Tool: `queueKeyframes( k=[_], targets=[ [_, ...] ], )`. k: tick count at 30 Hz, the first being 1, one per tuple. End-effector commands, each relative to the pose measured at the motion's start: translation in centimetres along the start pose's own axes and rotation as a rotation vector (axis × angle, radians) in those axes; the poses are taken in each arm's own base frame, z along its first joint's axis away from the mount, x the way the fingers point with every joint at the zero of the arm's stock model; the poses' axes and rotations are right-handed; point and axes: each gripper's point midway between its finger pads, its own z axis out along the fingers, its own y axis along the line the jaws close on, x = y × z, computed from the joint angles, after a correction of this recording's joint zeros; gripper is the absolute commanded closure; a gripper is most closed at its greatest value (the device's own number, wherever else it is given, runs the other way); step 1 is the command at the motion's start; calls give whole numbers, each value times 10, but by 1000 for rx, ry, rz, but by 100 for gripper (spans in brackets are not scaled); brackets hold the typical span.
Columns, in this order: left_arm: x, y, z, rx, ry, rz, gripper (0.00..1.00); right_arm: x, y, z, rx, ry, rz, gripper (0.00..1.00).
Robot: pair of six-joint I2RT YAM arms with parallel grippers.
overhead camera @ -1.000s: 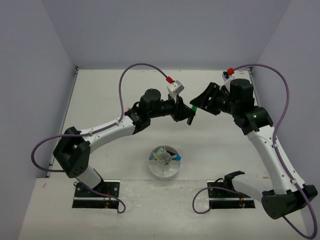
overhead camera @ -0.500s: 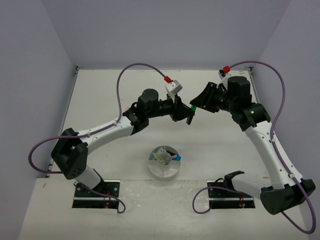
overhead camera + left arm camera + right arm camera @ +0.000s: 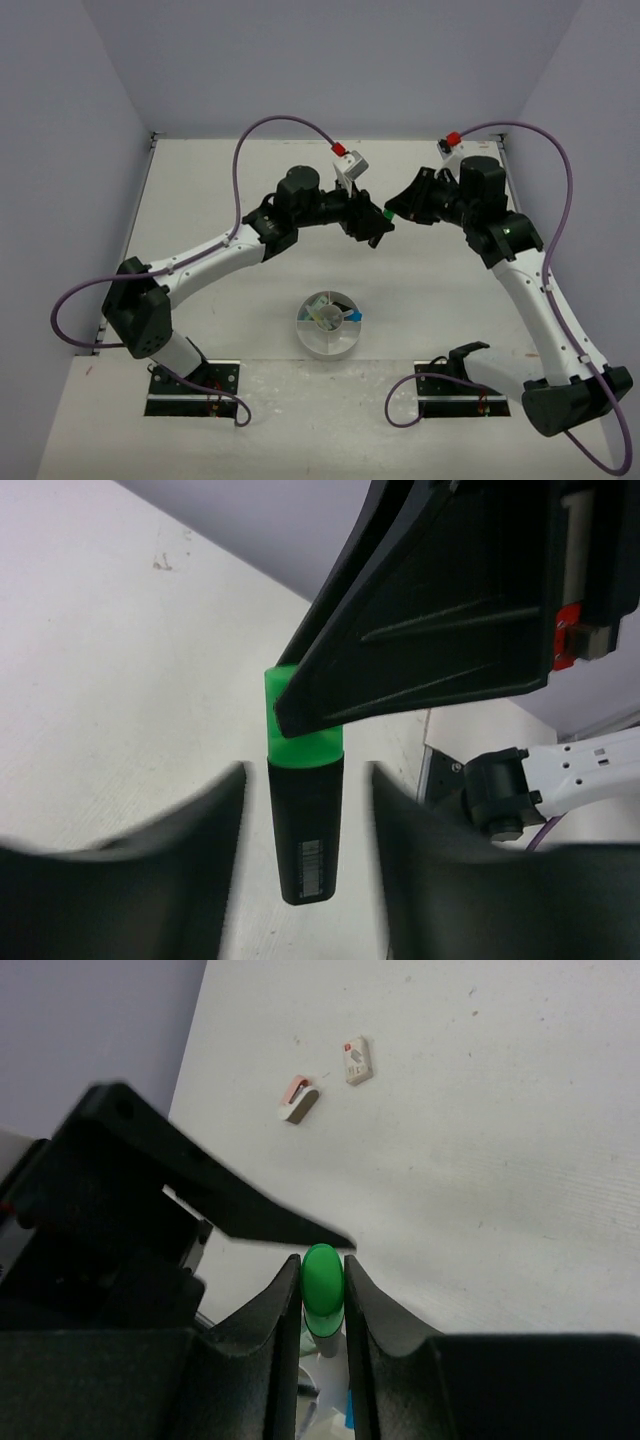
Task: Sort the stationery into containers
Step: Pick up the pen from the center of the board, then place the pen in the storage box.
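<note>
The right gripper pinches the green cap of a black-bodied highlighter, held in the air beyond the white dish. Its long axis runs gripper to gripper. The black end points into the left gripper, whose fingers stand wide on either side without touching it.

Right gripper holding highlighter blocks left gripper; dish seemingly reachable.

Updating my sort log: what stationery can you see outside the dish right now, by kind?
Green highlighter: 1, clamped in the right gripper.
Eraser: 1, and stapler: 1, lying apart on the table.
Total: 3 in view outside the dish.
</note>
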Motion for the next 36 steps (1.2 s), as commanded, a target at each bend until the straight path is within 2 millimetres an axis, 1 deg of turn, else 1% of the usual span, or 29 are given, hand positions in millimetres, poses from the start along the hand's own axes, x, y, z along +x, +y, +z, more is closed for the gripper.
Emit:
queueKeyframes(
  k=[1,2,3,4,5,7,8,9,10,11,12,13,14,16,17,18,20,21,23,27,29,32,36],
  targets=[
    [-59,-25,-19,-12,-111,92,0,-7,-1,-9,16,-89,-5,100],
    [-59,-14,-26,-93,-106,82,0,-6,-6,-13,33,-120,13,100],
    [-58,0,-36,-203,-101,69,0,-4,-11,-17,50,-153,35,100],
    [-62,13,-50,-312,-107,52,0,-4,-12,-20,42,-193,48,100],
    [-66,23,-67,-419,-117,35,0,-6,-12,-22,23,-235,57,100],
    [-74,62,-108,-727,-184,-54,0,15,-18,-21,-14,-245,115,100],
    [-66,74,-130,-833,-169,-98,0,18,-16,-19,-45,-267,127,100],
    [-61,84,-150,-925,-166,-134,0,24,-16,-18,-68,-276,142,100],
    [-60,90,-166,-974,-179,-161,0,36,-17,-16,-78,-267,160,100],
    [-55,98,-183,-1011,-185,-185,0,45,-13,-16,-106,-286,173,100],
    [-54,100,-195,-1025,-195,-201,0,45,-10,-17,-122,-331,183,100],
    [-54,99,-199,-1016,-199,-205,0,48,-8,-16,-132,-348,189,100],
    [-51,100,-200,-1013,-192,-211,0,57,-5,-13,-139,-338,193,100],
    [-41,111,-213,-1038,-175,-233,0,59,-1,-18,-146,-412,211,100],
    [-37,112,-214,-1039,-163,-238,0,61,2,-19,-163,-424,215,100],
    [-36,111,-213,-1032,-160,-241,0,63,-2,-17,-145,-431,221,100],
    [-34,110,-211,-1020,-149,-246,0,62,-3,-17,-141,-458,234,100],
    [-33,109,-208,-1004,-143,-250,0,64,-6,-14,-124,-459,235,100],
    [-33,107,-206,-989,-140,-251,0,68,-7,-8,-115,-440,214,100],
    [-33,105,-206,-983,-129,-244,0,88,0,7,-121,-361,185,100],
    [-35,104,-207,-981,-128,-237,0,94,-4,12,-105,-347,180,100],
    [-35,102,-210,-981,-112,-218,0,107,-1,13,-109,-311,161,100],
    [-33,100,-209,-965,-97,-205,0,119,-2,12,-94,-285,127,100]
  ],
)
